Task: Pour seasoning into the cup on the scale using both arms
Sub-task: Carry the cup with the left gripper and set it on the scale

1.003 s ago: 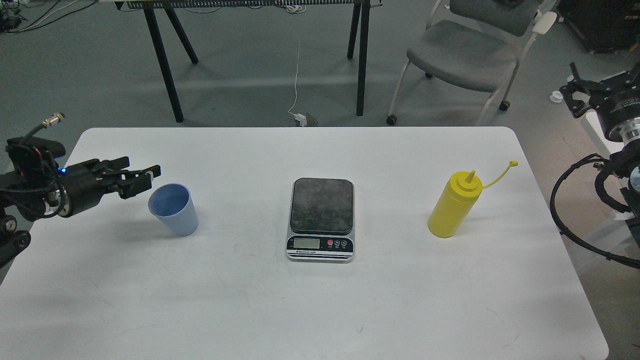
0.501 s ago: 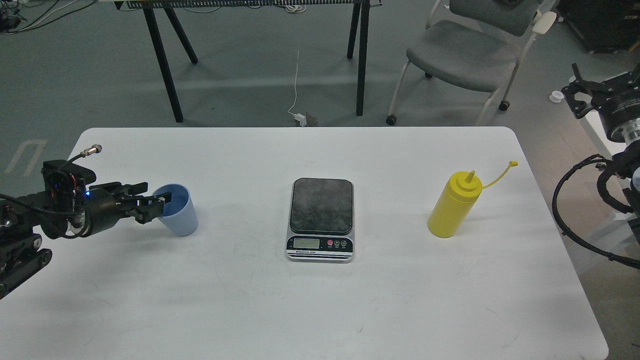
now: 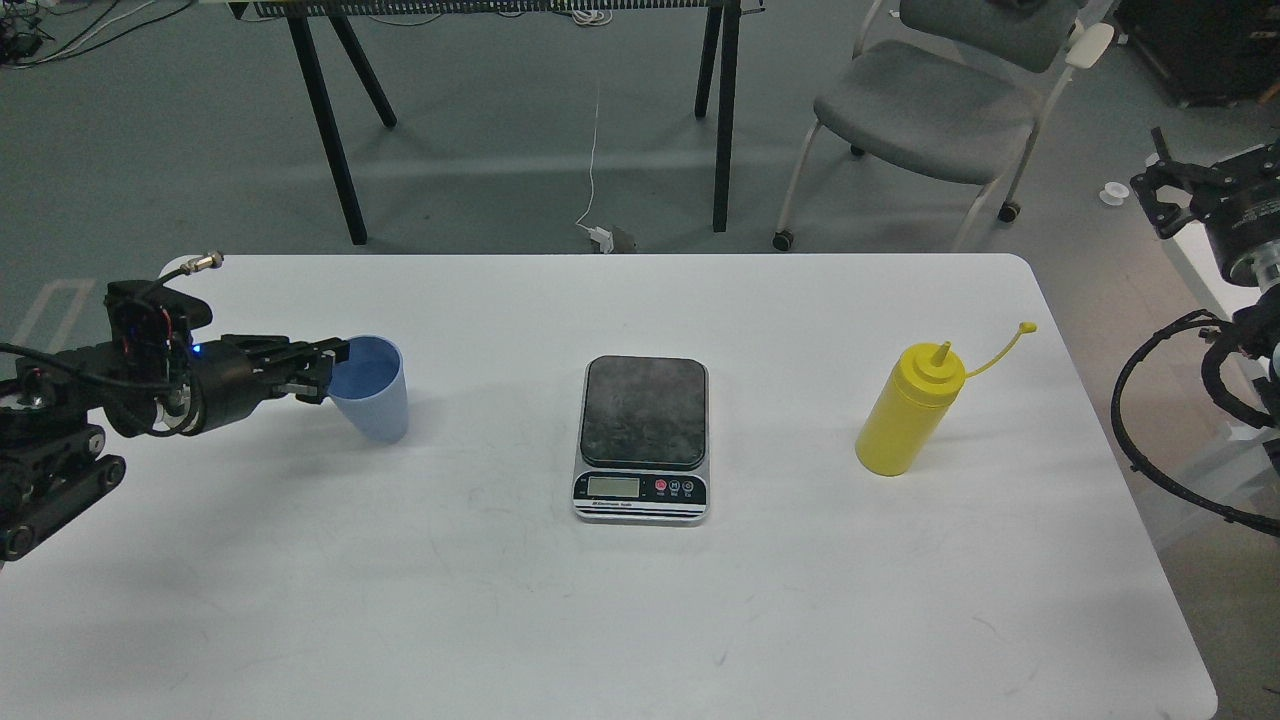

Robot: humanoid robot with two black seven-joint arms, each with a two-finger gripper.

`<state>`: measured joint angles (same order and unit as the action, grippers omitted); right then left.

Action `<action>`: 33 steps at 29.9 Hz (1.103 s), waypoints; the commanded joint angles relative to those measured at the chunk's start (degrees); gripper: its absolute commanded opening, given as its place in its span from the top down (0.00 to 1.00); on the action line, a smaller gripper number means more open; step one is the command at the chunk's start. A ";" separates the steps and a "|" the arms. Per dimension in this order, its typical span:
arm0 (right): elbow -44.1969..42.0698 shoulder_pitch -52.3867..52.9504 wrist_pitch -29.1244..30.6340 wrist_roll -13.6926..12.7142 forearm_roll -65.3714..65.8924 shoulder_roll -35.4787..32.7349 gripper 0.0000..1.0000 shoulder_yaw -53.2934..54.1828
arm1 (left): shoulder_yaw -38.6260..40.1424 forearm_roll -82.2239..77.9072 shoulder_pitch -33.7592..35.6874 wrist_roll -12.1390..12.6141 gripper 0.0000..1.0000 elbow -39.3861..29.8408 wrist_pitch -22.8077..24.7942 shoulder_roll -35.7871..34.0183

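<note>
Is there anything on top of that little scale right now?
No. The scale has a bare dark platform. The blue cup is away to its left at the left gripper; the yellow bottle stands to its right.

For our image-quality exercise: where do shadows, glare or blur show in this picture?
Head view: lighting is even and soft; the cup and yellow bottle cast only faint shadows on the white table; no strong glare; the left tool is dark, its fingers hard to separate.

Matt blue plastic cup (image 3: 372,402), glossy yellow plastic bottle (image 3: 908,410), scale (image 3: 642,438) — mottled dark platform, silvery front
</note>
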<state>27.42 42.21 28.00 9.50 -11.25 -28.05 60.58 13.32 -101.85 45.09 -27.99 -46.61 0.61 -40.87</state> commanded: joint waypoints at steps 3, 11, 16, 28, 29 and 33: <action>0.09 -0.55 0.00 0.00 0.00 -0.86 0.00 0.06 | 0.03 0.51 9.04 -0.01 0.98 -6.91 6.76 2.10; 0.09 -1.34 0.00 0.00 0.00 -2.36 0.00 0.15 | -8.04 -1.25 17.84 1.00 0.98 -5.07 10.12 17.56; 0.09 -1.43 0.00 0.00 0.00 -3.15 0.00 0.15 | -9.54 -1.16 17.58 2.32 0.97 1.51 10.12 26.18; 0.36 -1.60 0.00 0.00 0.00 -3.41 0.00 0.32 | -13.41 -0.37 16.79 2.50 0.71 7.94 8.80 30.67; 0.62 -1.60 0.00 0.00 0.00 -3.41 0.00 0.32 | -12.80 -0.11 16.88 2.41 0.57 7.85 8.71 30.76; 3.16 -3.97 0.00 -0.35 -0.35 -4.11 0.00 0.76 | -12.45 6.02 17.23 1.71 0.24 7.24 6.43 30.24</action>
<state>28.74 40.12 28.00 9.49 -11.30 -31.58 61.00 0.51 -100.60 61.85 -25.67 -39.03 8.71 -10.21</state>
